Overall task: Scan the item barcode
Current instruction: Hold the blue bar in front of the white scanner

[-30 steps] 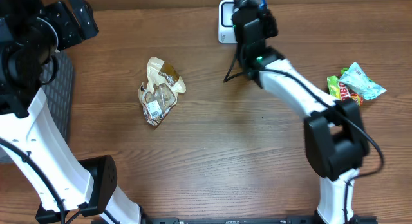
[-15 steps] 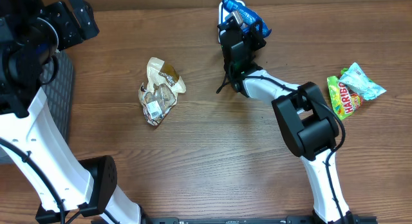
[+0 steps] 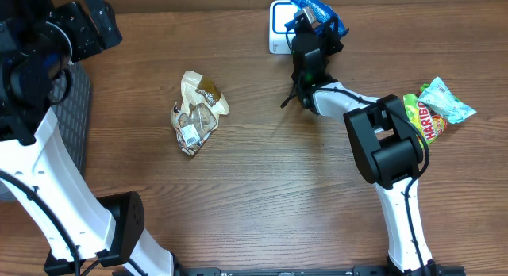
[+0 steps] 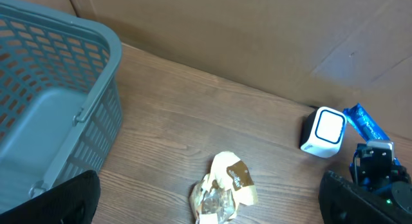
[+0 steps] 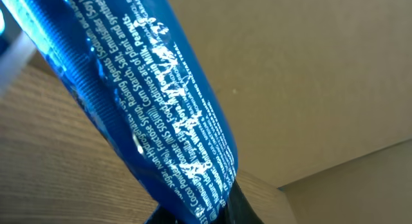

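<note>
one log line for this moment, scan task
right gripper: shut on blue packet | position: beside scanner | left gripper: open, empty | scan: unconfirmed

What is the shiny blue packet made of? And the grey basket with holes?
The blue packet is probably thin plastic film, glossy: bright glints, creases, printed white text. The basket looks like moulded plastic, matte blue-grey, its walls a regular lattice of slots.

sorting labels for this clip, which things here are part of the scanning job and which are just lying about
In the job:
- blue packet, gripped
- scanner, beside it

Lying about:
- tan wrapper
- Haribo bag
- teal packet
- basket
</note>
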`<act>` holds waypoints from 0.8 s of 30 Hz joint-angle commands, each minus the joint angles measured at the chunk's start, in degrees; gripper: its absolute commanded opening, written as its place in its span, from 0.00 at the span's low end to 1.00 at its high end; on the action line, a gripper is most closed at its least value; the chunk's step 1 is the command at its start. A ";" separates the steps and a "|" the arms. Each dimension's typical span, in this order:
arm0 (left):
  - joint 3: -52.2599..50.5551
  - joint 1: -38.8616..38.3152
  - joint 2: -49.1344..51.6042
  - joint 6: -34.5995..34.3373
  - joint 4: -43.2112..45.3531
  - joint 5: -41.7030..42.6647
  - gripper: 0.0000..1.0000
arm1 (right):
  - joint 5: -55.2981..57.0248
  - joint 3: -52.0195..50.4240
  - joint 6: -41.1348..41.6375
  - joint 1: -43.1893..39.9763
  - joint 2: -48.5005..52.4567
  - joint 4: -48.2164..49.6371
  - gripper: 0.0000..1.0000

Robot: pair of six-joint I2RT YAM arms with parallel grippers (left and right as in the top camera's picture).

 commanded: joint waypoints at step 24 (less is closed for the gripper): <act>0.15 0.24 0.37 -0.33 0.11 -0.68 1.00 | -12.94 0.92 -4.17 0.33 3.13 11.98 0.04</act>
